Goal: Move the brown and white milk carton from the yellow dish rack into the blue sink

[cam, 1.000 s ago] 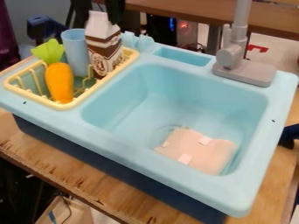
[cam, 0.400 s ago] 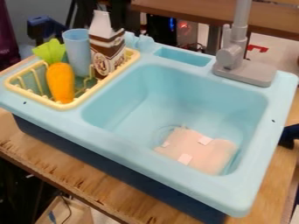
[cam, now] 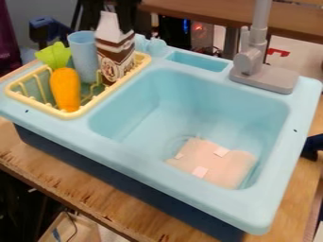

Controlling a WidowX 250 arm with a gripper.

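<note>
The black gripper is at the upper left, right at the white top of a brown and white carton. This carton stands a little tilted in the right part of a yellow-rimmed rack. Left of it in the rack are a light blue cup and an orange carrot with a green top. A pale pink piece with small white patches lies at the bottom of the light blue sink.
A grey faucet rises at the sink's back right corner, beside a shallow recess in the rim. The sink stands on a wooden table. A dark blue object sits at the right edge.
Compared with the oldest frame, the carton's top has shifted slightly right, and the black gripper behind it has shifted a little too. The other things have kept their places.
</note>
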